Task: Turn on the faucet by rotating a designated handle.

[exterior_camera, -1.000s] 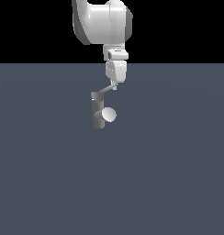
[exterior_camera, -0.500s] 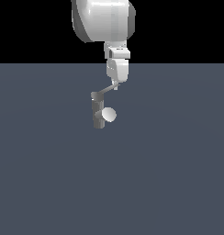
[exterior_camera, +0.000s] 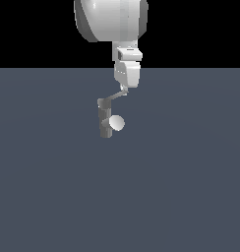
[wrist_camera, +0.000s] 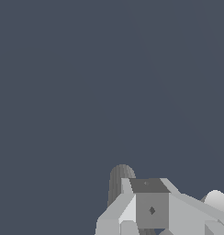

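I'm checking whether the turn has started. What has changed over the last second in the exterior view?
Very little. The arm's big upper body drifted slightly toward the exterior view's right; the hand stays at the far tip of the handle. The handle's slant looks a little flatter, and the faucet with its spout end has not moved. Whether the hand grips the handle cannot be told.

A plain slate-grey floor [exterior_camera: 53,197] meets, seemingly, a black backdrop [exterior_camera: 33,34].

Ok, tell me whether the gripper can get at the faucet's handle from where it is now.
Probably yes: the gripper sits right at the outer end of the handle, with nothing between them. Whether it actually touches is unclear.
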